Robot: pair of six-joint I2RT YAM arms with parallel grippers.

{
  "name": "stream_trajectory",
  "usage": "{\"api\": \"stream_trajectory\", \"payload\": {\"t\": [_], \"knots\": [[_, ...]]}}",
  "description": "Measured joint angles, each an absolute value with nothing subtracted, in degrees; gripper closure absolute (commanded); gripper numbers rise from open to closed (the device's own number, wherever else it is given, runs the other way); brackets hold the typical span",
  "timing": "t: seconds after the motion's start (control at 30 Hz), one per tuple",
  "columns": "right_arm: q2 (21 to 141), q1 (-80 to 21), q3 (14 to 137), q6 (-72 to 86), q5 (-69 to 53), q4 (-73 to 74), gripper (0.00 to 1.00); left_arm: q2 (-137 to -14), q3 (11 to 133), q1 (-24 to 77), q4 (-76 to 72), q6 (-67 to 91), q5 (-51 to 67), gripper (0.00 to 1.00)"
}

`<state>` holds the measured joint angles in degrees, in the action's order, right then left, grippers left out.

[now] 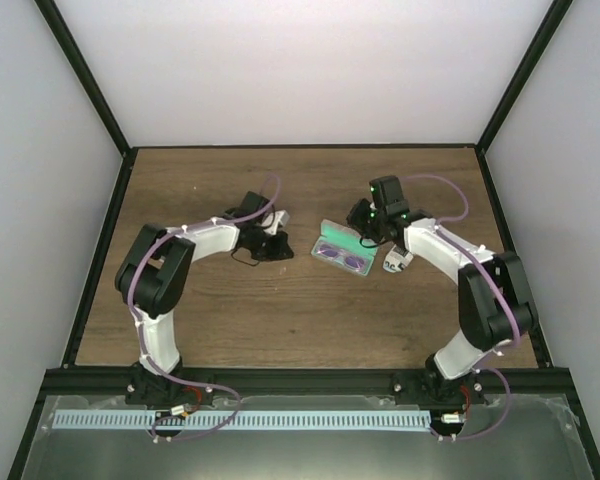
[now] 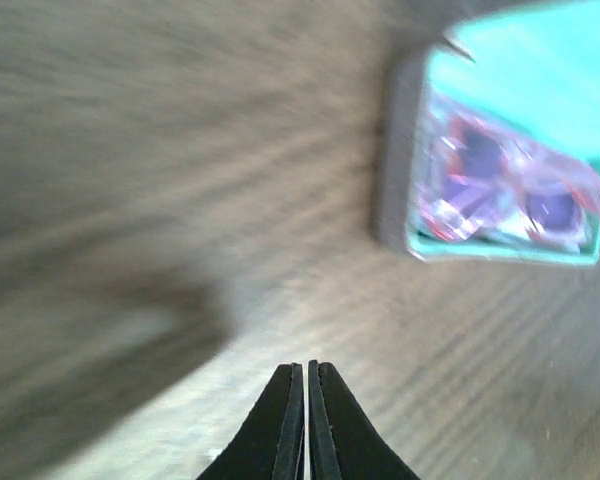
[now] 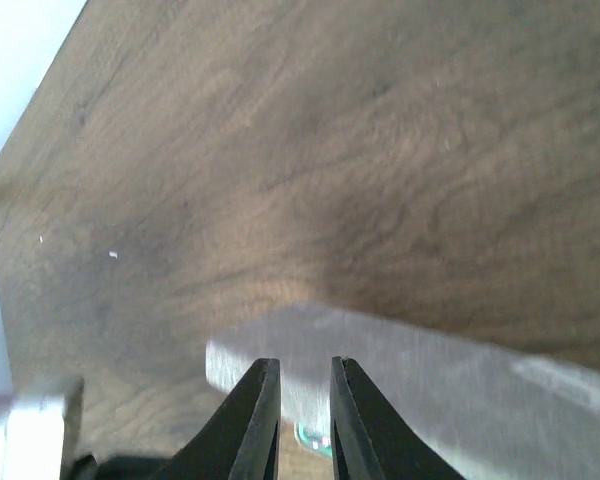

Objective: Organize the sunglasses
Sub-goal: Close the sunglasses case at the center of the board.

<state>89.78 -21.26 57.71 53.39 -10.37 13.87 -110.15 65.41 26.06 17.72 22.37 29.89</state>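
Top external view, purple-tinted sunglasses point(image 1: 343, 259) in teal-lined case point(image 1: 333, 236), left end effector point(image 2: 306, 366) clenched empty at its nine o'clock, right end effector point(image 3: 304, 362) grip cannot be told

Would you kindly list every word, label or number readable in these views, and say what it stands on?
None readable. The case and the purple sunglasses show no lettering from above, and the left wrist view is too blurred to tell.
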Motion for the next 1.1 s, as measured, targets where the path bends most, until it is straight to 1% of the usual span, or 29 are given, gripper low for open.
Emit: {"api": "stream_trajectory", "payload": {"t": [0.13, 0.27, 0.5, 0.6, 0.73, 1.0, 1.1], "knots": [[95.4, -19.2, 63.4, 51.4, -11.1, 14.9, 0.85, -109.8, 65.2, 32.1, 18.2, 20.2, 30.6, 0.96], [101.1, -18.5, 68.5, 48.8, -11.7, 16.5, 0.84, -112.4, 66.2, 37.6, 18.1, 20.5, 33.7, 0.96], [103.4, -17.8, 70.5, 47.1, -13.6, 18.3, 0.82, -117.7, 70.5, 39.8, 16.0, 23.9, 35.2, 0.96], [103.3, -17.8, 70.1, 47.2, -15.0, 18.1, 0.81, -120.1, 73.4, 39.7, 15.0, 25.0, 35.6, 0.96], [102.1, -17.9, 66.3, 47.4, -16.8, 16.5, 0.8, -122.5, 76.2, 39.7, 13.5, 26.3, 36.1, 0.96], [96.1, -19.4, 57.4, 49.7, -17.4, 11.0, 0.8, -122.5, 75.9, 39.7, 12.5, 28.3, 35.5, 0.96], [95.7, -20.3, 56.4, 50.9, -16.9, 9.7, 0.8, -121.1, 72.9, 39.7, 9.1, 30.0, 34.6, 0.96]]}}
